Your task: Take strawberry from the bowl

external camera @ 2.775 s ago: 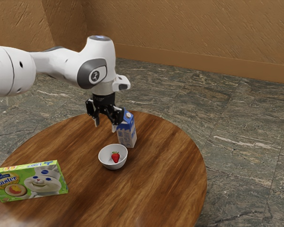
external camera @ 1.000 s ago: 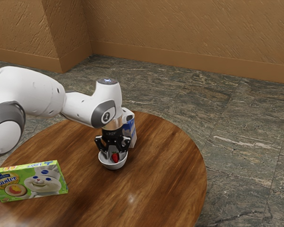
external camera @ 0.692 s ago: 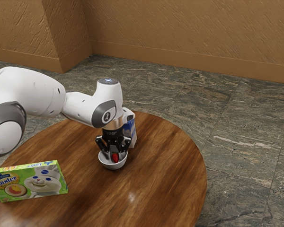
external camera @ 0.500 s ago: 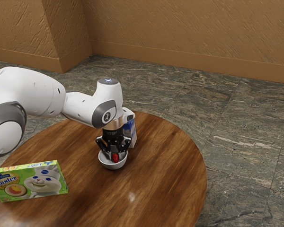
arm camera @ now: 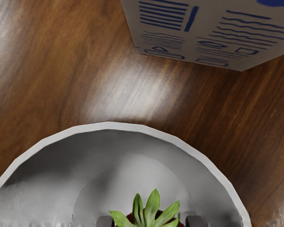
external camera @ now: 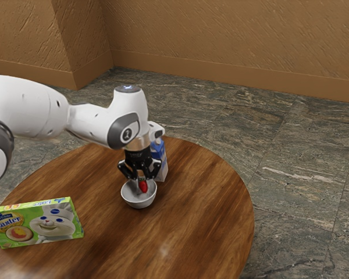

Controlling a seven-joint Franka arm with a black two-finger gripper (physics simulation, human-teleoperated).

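Observation:
In the exterior view my gripper [external camera: 142, 181] is shut on the red strawberry [external camera: 143, 186], held over the inside of the white bowl [external camera: 139, 202] at about rim height. The wrist view has the strawberry's green leaves [arm camera: 152, 210] between the two fingertips of my gripper [arm camera: 149, 223], one on each side. Beneath them the grey inside of the bowl [arm camera: 128, 177] shows, with its curved rim around.
A blue and white milk carton [external camera: 159, 159] stands close behind the bowl, partly hidden by my hand; in the wrist view the carton [arm camera: 203, 33] rises just beyond the rim. A green Easter cookie box [external camera: 37, 223] stands on the round wooden table [external camera: 203, 215].
My hand has come down into the bowl, its fingers have closed on the strawberry, and over the last half second both have risen a little. The bowl has stayed where it was.

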